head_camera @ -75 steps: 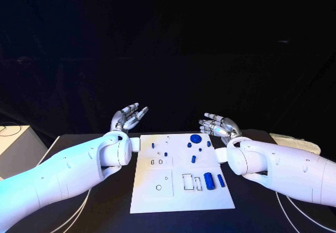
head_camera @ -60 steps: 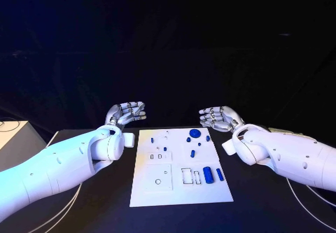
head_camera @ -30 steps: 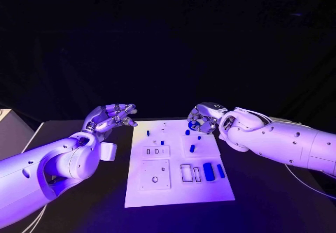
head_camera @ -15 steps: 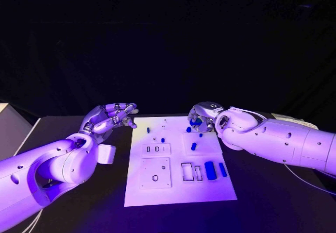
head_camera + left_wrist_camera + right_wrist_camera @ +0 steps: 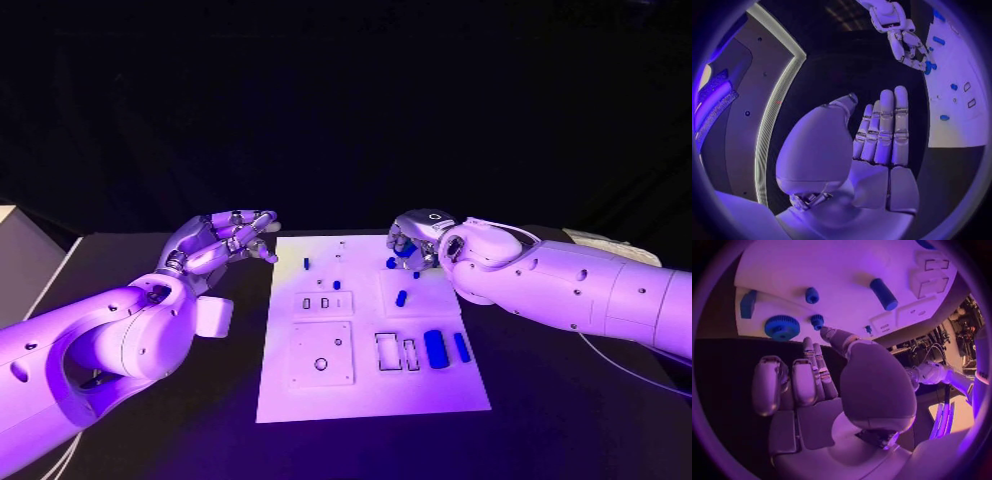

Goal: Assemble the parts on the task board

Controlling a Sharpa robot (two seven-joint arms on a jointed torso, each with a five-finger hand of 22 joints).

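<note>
Right hand (image 5: pixel 414 240) hovers over the board's (image 5: pixel 368 385) far gear (image 5: pixel 782 327), fingers curled; left hand (image 5: pixel 219 240) empty, released

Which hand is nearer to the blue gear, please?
Right hand hovers just beside the blue gear at the task board's far edge; left hand is off the board's opposite side.

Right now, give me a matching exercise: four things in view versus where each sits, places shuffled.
Things:
1. silver left hand
2. silver right hand
3. thick blue cylinder part
4. white rectangular task board

Places:
A. on the board's near right area
B. middle of the black table
C. over the board's far right corner
D. off the board, beside its far left corner

Pairs: 1-D, 2-C, 3-A, 4-B
</note>
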